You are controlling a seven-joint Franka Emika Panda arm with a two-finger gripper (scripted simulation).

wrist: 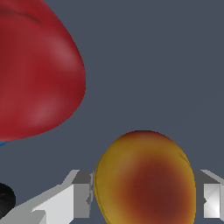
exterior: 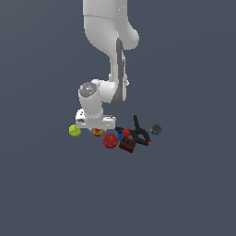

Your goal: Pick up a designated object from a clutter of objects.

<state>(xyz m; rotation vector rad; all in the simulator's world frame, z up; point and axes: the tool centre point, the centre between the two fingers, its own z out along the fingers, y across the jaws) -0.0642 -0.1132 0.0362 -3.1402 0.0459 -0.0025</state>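
The peach-like fruit (exterior: 97, 132), orange-yellow with a red blotch, lies on the floor right under my gripper (exterior: 96, 126). In the wrist view the fruit (wrist: 144, 175) sits between the two grey fingers (wrist: 81, 194) of my gripper (wrist: 144, 199). One finger is at its side and the other stands a small gap away. The jaws are open around it. The fruit is low, at floor level with the clutter.
A yellow-green ball (exterior: 74, 130) lies to the exterior view's left of the gripper. To the right lie the all-red fruit (exterior: 109, 140), also large in the wrist view (wrist: 35, 74), a blue piece (exterior: 120, 135), a dark red-brown block (exterior: 126, 145), a black clamp (exterior: 138, 131) and a dark round item (exterior: 156, 129).
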